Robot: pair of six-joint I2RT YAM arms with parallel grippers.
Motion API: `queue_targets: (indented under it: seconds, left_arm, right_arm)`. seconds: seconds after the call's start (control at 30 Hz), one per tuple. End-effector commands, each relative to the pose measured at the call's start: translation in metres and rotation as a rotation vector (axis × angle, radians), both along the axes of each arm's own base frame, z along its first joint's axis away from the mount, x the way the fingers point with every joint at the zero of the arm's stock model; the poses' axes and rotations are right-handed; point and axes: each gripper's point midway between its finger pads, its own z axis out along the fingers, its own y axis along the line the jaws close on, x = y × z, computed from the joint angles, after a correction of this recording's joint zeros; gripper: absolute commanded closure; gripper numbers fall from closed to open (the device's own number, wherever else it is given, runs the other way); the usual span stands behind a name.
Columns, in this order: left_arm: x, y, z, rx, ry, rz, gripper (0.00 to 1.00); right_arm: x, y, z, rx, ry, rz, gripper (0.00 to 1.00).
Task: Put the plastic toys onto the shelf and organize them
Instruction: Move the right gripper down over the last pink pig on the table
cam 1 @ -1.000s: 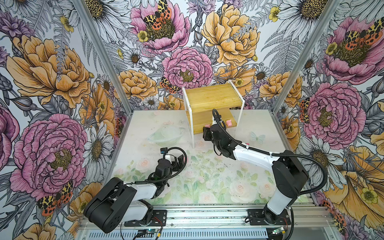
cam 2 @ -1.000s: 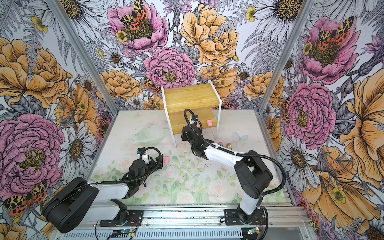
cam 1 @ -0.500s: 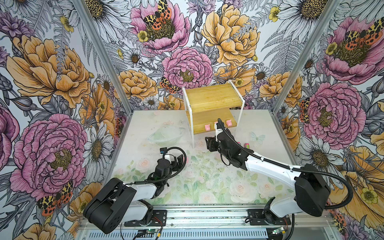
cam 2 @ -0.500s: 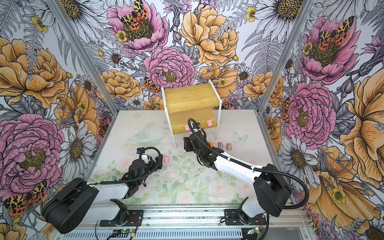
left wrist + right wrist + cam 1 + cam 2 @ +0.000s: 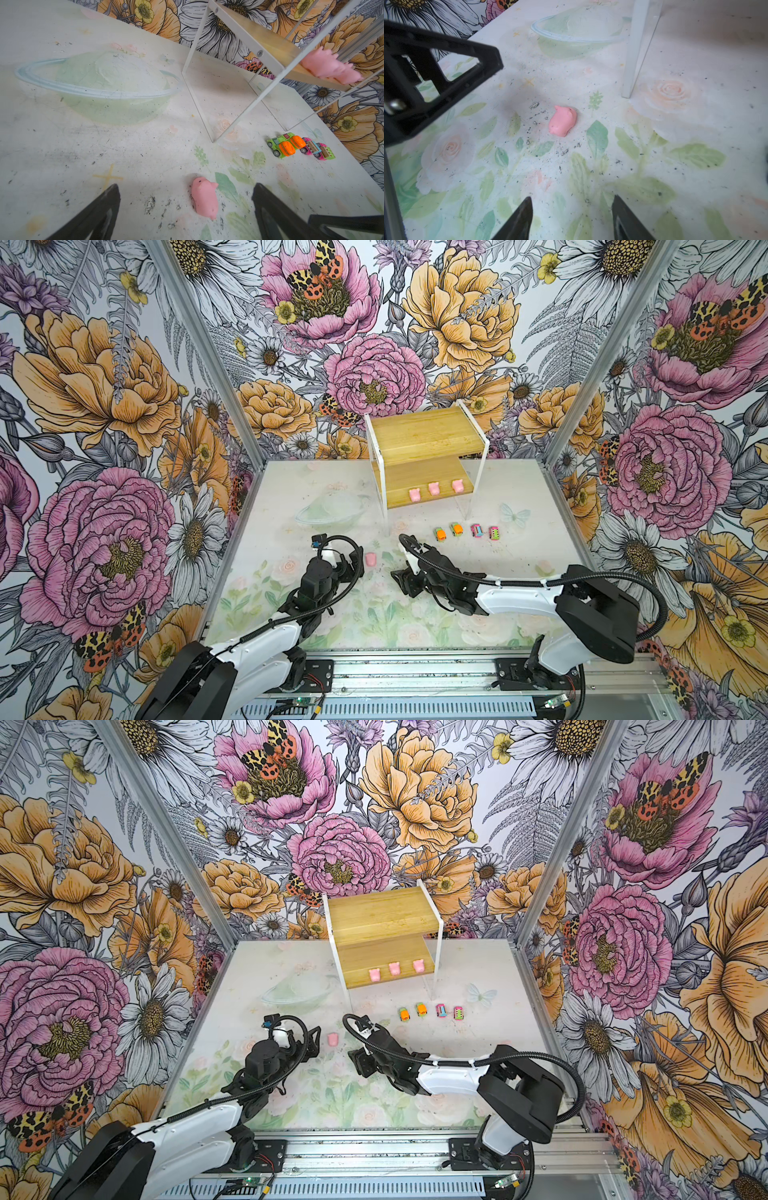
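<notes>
The shelf point(image 5: 419, 435) stands at the back of the table, with three pale pink animal toys point(image 5: 434, 488) in a row on its lower board. A fourth pink toy point(image 5: 370, 559) lies on its side on the table. My left gripper point(image 5: 186, 187) is open above the table, just short of this toy point(image 5: 204, 199), which touches neither finger. My right gripper point(image 5: 572, 198) is open and empty, low over the table, with the toy point(image 5: 562, 121) a short way ahead of it. Two orange-and-green cars point(image 5: 440, 534) and two pink cars point(image 5: 476, 530) stand in a row in front of the shelf, to the right.
The shelf's white front leg point(image 5: 633, 52) stands close behind the loose pink toy. The two grippers face each other across it, with the left gripper's finger point(image 5: 446, 68) showing in the right wrist view. A pale green planet point(image 5: 99, 83) is printed on the mat. Flowered walls enclose three sides.
My right gripper has drawn back from the shelf's lower board, forward and left, down near the loose pink toy. Three pink toys now show on the board. The left arm has risen a little.
</notes>
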Motion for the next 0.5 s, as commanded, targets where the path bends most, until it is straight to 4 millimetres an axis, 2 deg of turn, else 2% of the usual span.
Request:
queue_targets:
  seconds: [0.0,0.03,0.27,0.47]
  left_arm:
    - [-0.008,0.006,-0.011,0.019,0.061,0.006,0.01]
    - [-0.007,0.013,-0.010,0.026,0.051,0.036,0.01]
    - [-0.007,0.018,-0.012,0.005,0.052,0.051,0.01]
    - [-0.006,0.015,-0.015,-0.010,0.073,0.028,0.01]
  right_arm:
    - [0.014,0.033,0.020,0.103,-0.070,0.021,0.38]
    - [0.015,0.037,0.016,0.106,-0.067,0.019,0.38]
    - [0.027,0.060,-0.002,0.161,-0.048,-0.004,0.38]
    - [0.038,0.072,-0.016,0.169,-0.058,-0.081,0.38]
